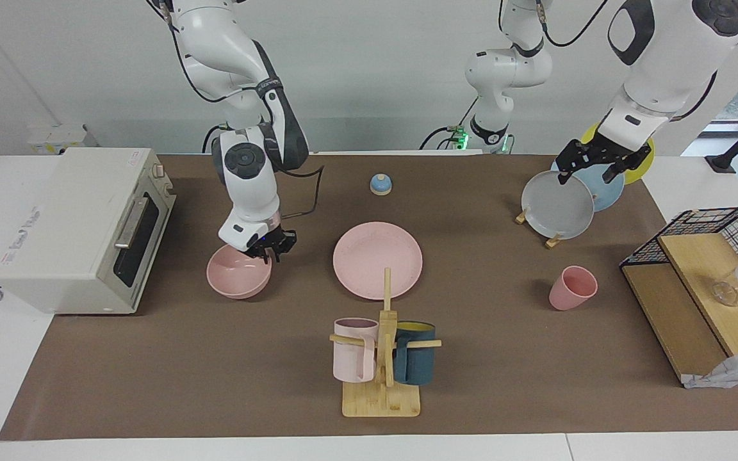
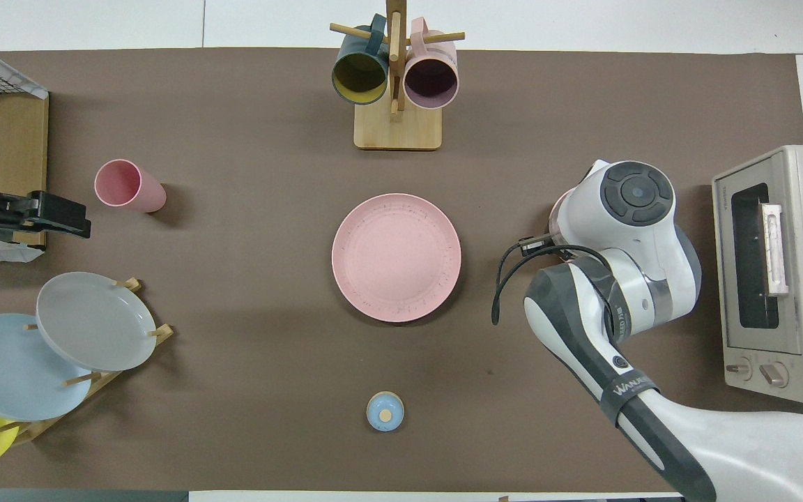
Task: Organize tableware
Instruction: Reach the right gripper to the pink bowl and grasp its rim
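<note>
The pink plate (image 1: 377,260) (image 2: 396,257) lies flat at the middle of the table. The pink bowl (image 1: 239,272) sits toward the right arm's end, beside the toaster oven. My right gripper (image 1: 271,248) is down at the bowl's rim, on the side nearer the robots. In the overhead view the right arm's wrist hides the bowl and the gripper. The pink cup (image 1: 573,288) (image 2: 128,185) stands toward the left arm's end. My left gripper (image 1: 590,171) (image 2: 60,214) is open and empty in the air, beside the rack with the grey plate.
A toaster oven (image 1: 81,227) stands at the right arm's end. A wooden mug tree (image 1: 382,378) with two mugs is farther from the robots than the plate. A rack of grey, blue and yellow plates (image 1: 558,205), a wire-and-wood shelf (image 1: 696,282) and a small blue knob (image 1: 380,184) are also here.
</note>
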Tool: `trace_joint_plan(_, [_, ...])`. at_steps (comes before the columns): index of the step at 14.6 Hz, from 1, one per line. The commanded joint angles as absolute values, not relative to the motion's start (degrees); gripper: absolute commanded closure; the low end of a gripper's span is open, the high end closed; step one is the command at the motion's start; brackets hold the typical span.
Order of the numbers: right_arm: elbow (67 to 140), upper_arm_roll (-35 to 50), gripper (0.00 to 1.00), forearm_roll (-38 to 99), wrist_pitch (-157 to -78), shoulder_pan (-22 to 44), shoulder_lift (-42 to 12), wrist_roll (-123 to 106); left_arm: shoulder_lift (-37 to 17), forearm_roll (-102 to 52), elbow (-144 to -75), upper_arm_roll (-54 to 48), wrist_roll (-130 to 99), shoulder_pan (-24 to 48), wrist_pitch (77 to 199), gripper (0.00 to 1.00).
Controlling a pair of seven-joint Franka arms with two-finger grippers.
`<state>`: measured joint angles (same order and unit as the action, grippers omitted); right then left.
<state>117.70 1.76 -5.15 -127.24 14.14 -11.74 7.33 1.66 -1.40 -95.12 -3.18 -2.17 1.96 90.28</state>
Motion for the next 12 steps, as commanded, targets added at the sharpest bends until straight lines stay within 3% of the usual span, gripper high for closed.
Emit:
trace_joint_plan(1, [115.5, 2.0, 1.0, -7.7, -124.7, 14.7, -11.4, 7.4, 2.6, -2.1, -96.1, -2.8, -2.5, 2.5, 91.1, 0.0])
trace_joint_plan(5, [93.8, 1.9, 1.0, -7.7, -105.8, 22.7, -17.5, 14.3, 2.0, -2.1, -95.6, -2.8, -2.6, 2.4, 92.1, 0.0])
trace_joint_plan(8, [87.4, 2.0, 1.0, -6.8, -102.8, 29.3, -20.6, 23.3, -1.4, -2.4, -94.8, -2.8, -2.7, 2.2, 95.1, 0.0])
trace_joint_plan(10, [76.7, 2.0, 1.0, -7.1, -97.8, 34.3, -27.2, 30.6, -6.0, -2.6, -93.7, -2.7, -2.9, 2.4, 98.5, 0.0])
trace_joint_plan(12, [70.2, 2.0, 1.0, -6.8, -97.5, 36.2, -31.8, 33.4, -10.9, -2.8, -91.9, -2.7, -3.0, 2.4, 101.2, 0.0])
